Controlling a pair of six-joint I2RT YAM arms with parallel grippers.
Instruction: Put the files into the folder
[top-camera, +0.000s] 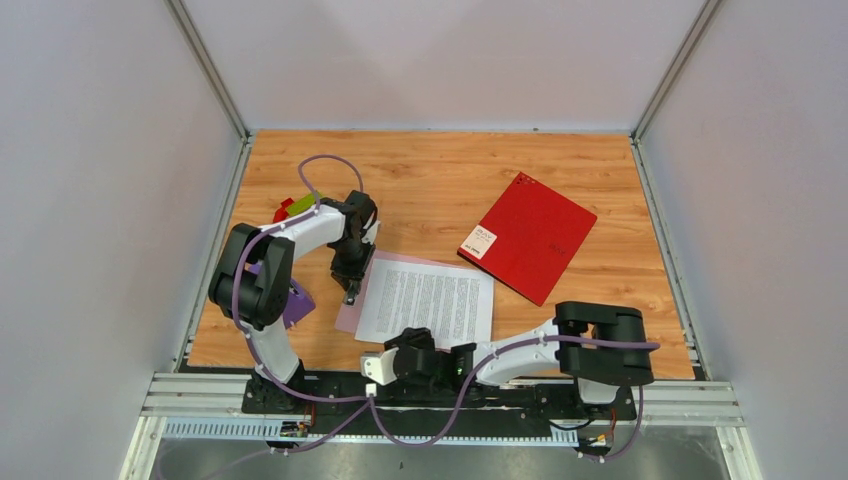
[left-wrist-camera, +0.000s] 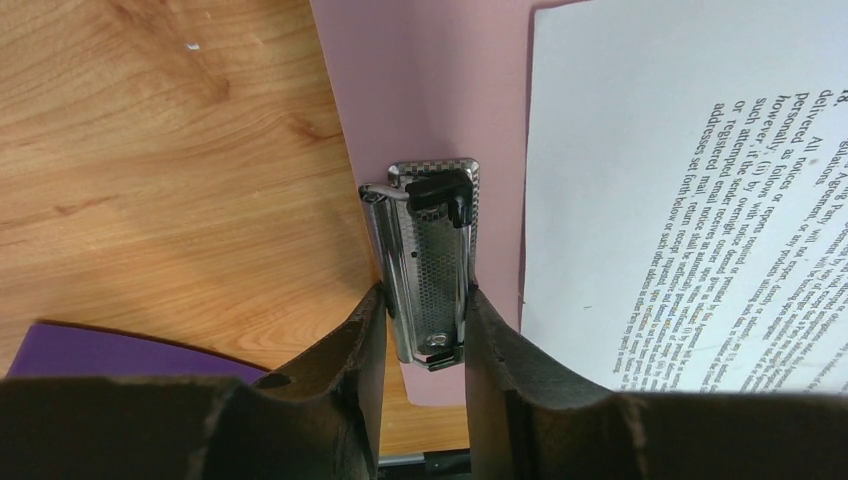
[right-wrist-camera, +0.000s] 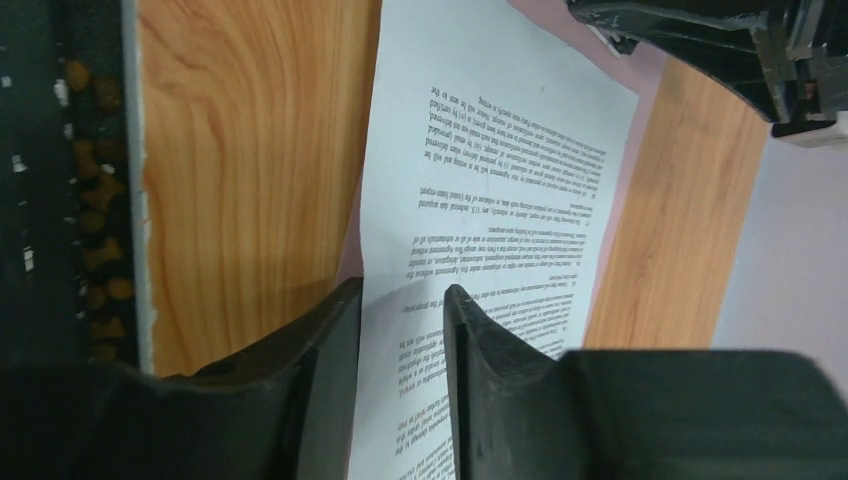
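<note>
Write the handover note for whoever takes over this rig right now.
Left claw: shut on the metal clip on the pink folder.
Right claw: open, over the near edge of the files.
The files lie flat on the folder, beside the clip and not under it. I cannot tell how many sheets there are.
Done: the files are laid on the folder.
Left, probably: get them under the clip.

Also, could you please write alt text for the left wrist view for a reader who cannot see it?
The left tool grips the near end of a metal clip on a pink folder between its two dark fingers. A white printed sheet lies on the folder to the right, with wooden table to the left.
</note>
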